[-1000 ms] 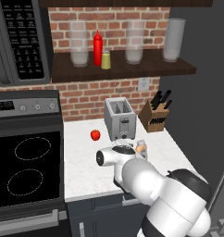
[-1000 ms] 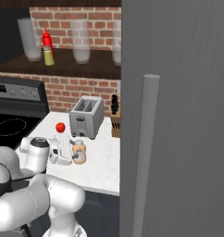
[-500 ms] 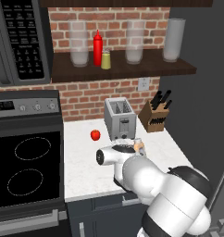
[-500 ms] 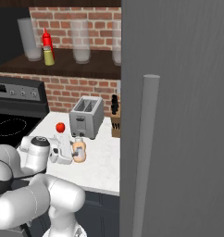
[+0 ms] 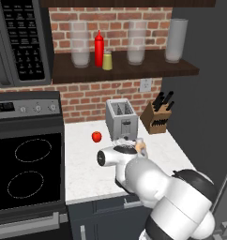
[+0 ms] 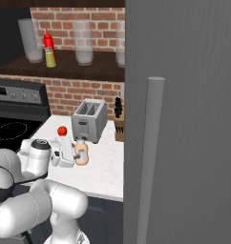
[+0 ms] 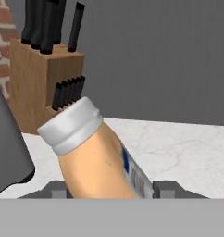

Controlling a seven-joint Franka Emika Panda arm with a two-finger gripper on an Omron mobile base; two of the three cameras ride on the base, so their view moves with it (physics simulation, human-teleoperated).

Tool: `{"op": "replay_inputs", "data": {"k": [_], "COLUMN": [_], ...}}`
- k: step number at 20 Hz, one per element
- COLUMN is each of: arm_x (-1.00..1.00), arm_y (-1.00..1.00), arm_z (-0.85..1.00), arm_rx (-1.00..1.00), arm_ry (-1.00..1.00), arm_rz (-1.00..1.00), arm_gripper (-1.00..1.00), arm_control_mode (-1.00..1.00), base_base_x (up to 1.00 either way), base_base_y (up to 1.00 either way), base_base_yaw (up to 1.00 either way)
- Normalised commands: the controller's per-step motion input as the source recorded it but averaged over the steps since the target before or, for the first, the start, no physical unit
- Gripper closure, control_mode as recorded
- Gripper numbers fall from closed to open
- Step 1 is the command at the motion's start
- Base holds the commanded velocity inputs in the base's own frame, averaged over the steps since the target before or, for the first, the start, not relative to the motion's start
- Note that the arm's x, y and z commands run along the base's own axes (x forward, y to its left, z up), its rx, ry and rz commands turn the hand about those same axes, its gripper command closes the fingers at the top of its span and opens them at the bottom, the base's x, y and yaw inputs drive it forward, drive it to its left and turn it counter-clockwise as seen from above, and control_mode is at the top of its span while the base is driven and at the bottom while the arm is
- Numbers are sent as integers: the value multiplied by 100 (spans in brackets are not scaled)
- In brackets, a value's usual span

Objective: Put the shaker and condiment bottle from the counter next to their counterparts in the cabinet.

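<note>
Hand (image 7: 109, 187) gripping the condiment bottle (image 7: 97, 157)

Fingers (image 7: 167, 189) partly closed on its tan body; white cap tilted toward 11 o'clock; knife block (image 7: 40, 83) behind on the worktop (image 7: 188, 148).

The tan-peach condiment bottle (image 7: 97, 159), white-capped with a blue-edged label, is held tilted in the gripper just over the white marble counter in front of the toaster. On the dark cabinet shelf (image 5: 148, 71), the red squeeze bottle (image 5: 99, 48) and yellow-green shaker (image 5: 107, 61) stand upright, side by side.

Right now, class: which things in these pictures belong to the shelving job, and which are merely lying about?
Job: condiment bottle between the gripper's fingers; red squeeze bottle and shaker on the cabinet.

Lying about: toaster, knife block, tomato, glass jars, microwave, stove.
</note>
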Motion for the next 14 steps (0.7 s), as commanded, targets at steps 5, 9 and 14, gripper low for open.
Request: {"op": "replay_inputs", "data": {"k": [5,9,14], "arm_x": [0,0,0], "arm_y": [-3,-2,0], "arm_z": [17,25,20], "arm_rx": [0,0,0], "arm_ry": [-23,-23,-20], "arm_rz": [0,5,15], "arm_gripper": [100,100,100], "arm_control_mode": [-100,-100,-100], "base_base_x": [0,0,0], "base_base_y": [0,0,0], "base_base_yaw": [0,0,0]}}
